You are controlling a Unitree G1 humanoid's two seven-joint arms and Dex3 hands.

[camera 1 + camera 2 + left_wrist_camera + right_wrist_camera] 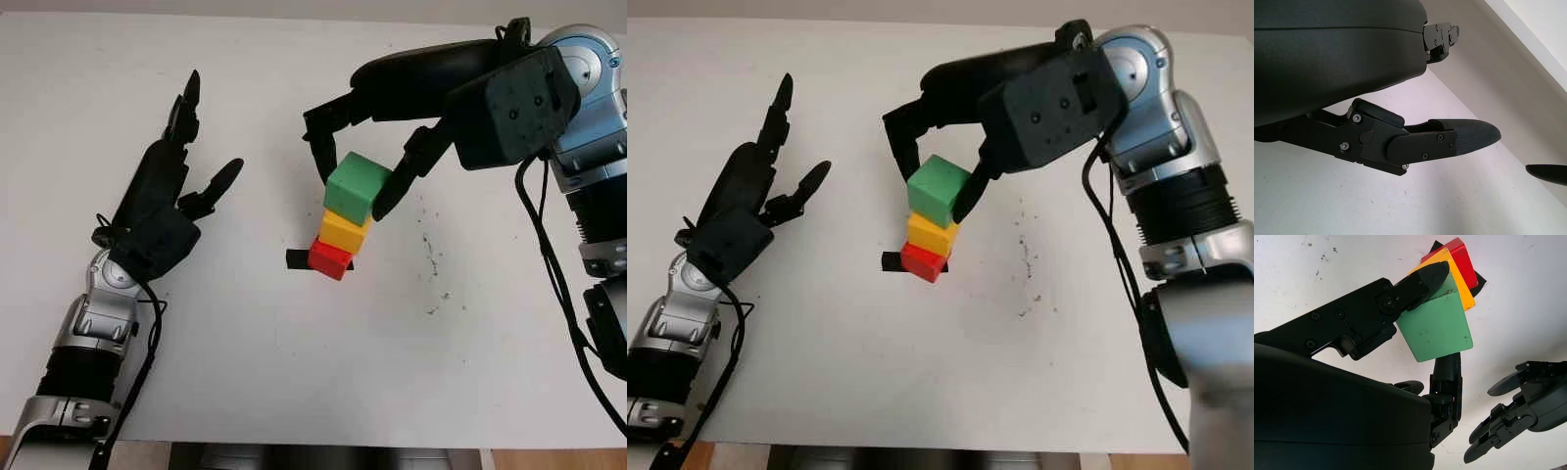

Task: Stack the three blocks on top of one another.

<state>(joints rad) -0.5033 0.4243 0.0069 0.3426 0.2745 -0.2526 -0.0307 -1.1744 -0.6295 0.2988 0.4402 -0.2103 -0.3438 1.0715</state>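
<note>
Probably a robotics lab or test bench: a plain white worktop [245, 372] with a black tape marker [297, 259] near its centre, scuff specks [431, 259] toward three o'clock, and bare wall [1542, 29] behind; little else shows.

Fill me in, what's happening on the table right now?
The right hand has its fingers closed around the green block, which sits on top of the yellow block, itself on the red block. So all three are stacked near the middle of the white table, over a small black mark. The hand has not let go yet. The left hand is open, off to the left of the stack, holding nothing.
</note>
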